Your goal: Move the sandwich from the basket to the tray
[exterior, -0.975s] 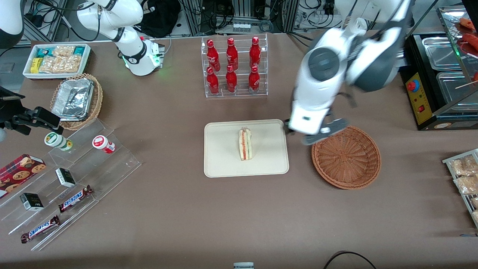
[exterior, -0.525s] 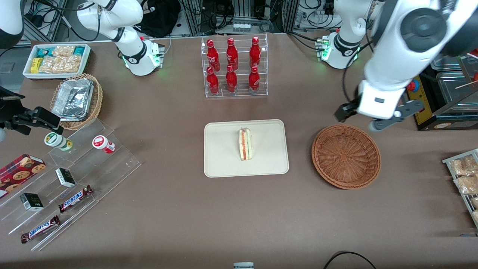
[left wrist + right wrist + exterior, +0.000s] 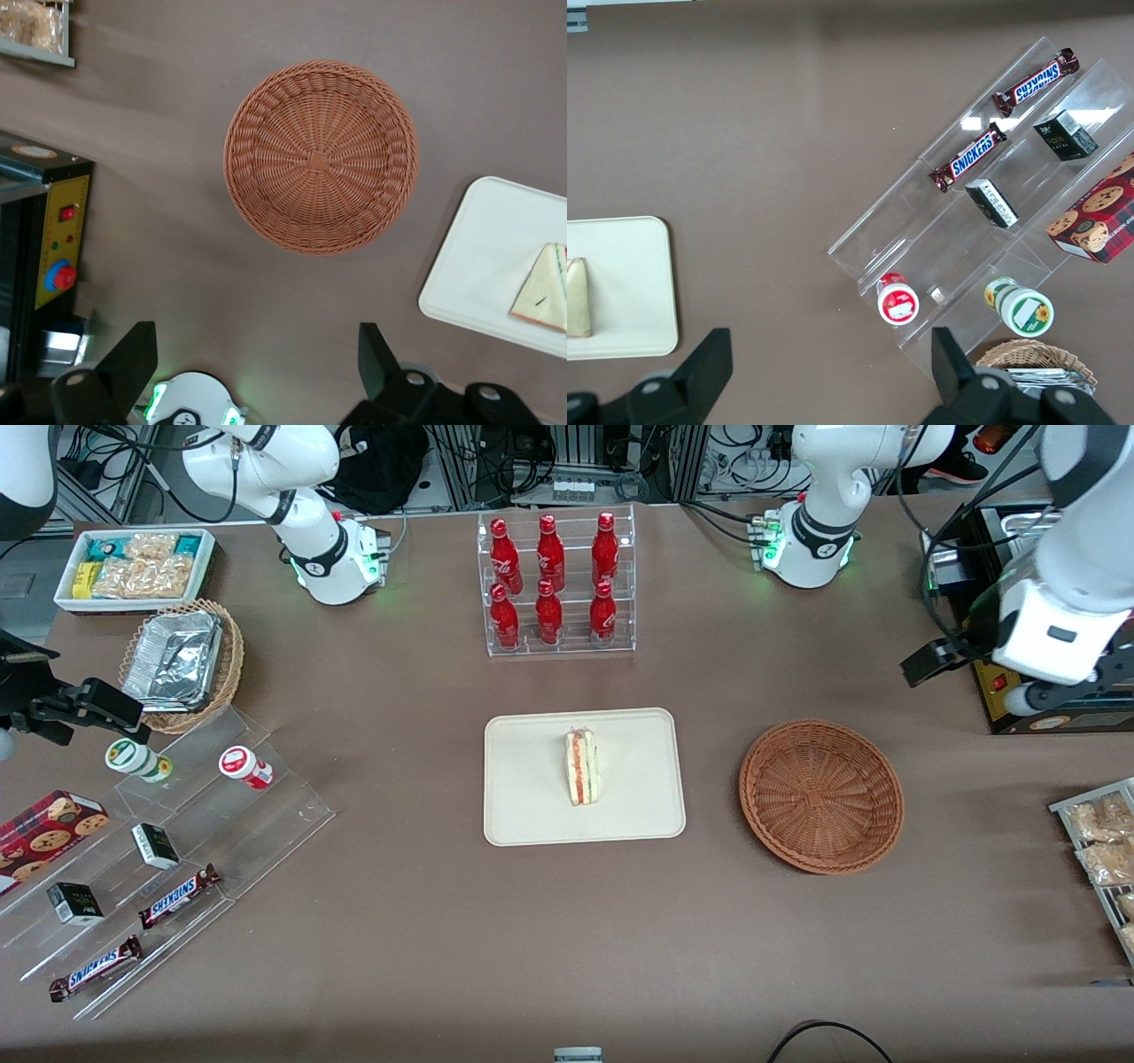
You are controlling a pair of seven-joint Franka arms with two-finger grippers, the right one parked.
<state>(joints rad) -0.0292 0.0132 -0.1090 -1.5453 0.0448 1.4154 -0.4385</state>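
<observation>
The sandwich [image 3: 582, 768], a white wedge with orange and green layers, lies on the cream tray [image 3: 532, 797] in the middle of the table. The reddish-brown wicker basket [image 3: 821, 795] beside the tray holds nothing. My left gripper [image 3: 974, 682] hangs high above the table, past the basket toward the working arm's end, open and empty. The left wrist view shows the gripper [image 3: 255, 354] with its fingers wide apart, the basket [image 3: 321, 157], the tray [image 3: 483, 266] and the sandwich [image 3: 542, 288]. The right wrist view shows the tray [image 3: 620, 283] and a sliver of the sandwich [image 3: 576, 297].
A clear rack of red bottles [image 3: 556, 583] stands farther from the camera than the tray. A black control box [image 3: 1001, 664] sits under the gripper. A rack of snack packets [image 3: 1099, 841] is at the working arm's end. An acrylic shelf with chocolate bars [image 3: 159, 850] lies toward the parked arm's end.
My left gripper has swung from the tray's edge over the basket and away toward the working arm's end, empty. The sandwich has stayed on the tray.
</observation>
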